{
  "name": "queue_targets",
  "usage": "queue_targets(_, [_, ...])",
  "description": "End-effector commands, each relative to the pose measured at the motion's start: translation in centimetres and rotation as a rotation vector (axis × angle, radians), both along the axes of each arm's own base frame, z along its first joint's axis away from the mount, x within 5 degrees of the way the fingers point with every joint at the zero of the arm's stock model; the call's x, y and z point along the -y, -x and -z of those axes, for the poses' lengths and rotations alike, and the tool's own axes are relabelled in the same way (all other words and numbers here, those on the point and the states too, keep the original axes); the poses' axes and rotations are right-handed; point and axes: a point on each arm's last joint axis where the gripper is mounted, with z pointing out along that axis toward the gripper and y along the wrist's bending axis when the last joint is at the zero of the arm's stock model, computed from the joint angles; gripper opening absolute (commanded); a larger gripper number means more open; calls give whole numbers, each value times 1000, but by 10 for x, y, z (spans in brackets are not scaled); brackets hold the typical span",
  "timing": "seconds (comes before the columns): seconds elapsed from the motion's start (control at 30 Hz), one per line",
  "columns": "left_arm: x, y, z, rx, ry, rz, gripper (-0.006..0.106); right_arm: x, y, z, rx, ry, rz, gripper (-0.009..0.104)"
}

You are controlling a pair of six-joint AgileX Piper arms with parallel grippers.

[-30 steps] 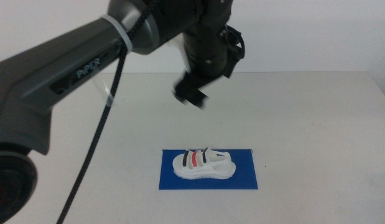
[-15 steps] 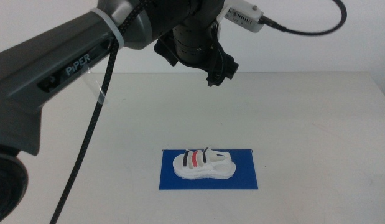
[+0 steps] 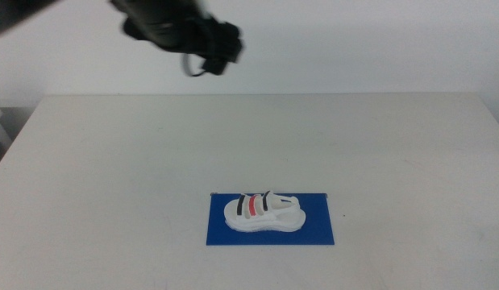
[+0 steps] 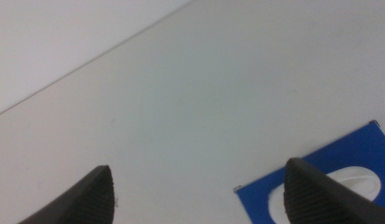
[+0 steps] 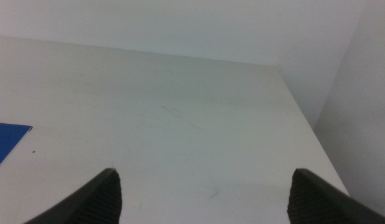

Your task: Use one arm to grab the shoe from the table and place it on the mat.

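1. On the near part of the plain white table (image 3: 112, 161), the small white sandal with black and red straps (image 3: 264, 213) sits squarely on the flat dark-blue mat (image 3: 313, 229); placing looks done.
2. The left gripper (image 3: 210, 55), jaws spread and empty, hangs high over the far-left side.
3. The right gripper (image 5: 204, 190) waits off to the side, jaws apart.

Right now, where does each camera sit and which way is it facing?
Middle view: high, facing forward and down over the table; shoe on mat; left gripper raised at top.
Left wrist view: above the table, open jaws framing the mat's corner.
Right wrist view: low, open jaws, mostly bare table.
All views share the mat.
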Motion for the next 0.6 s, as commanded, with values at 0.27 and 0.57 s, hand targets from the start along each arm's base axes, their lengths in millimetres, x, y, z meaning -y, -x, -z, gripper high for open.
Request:
queue_targets(0.27, [-109, 90, -15, 414, 229, -88, 94, 0, -1, -5, 64, 21, 0, 78])
queue_targets(0.57, [-182, 201, 34, 638, 231, -335, 94, 0, -1, -5, 64, 21, 0, 78])
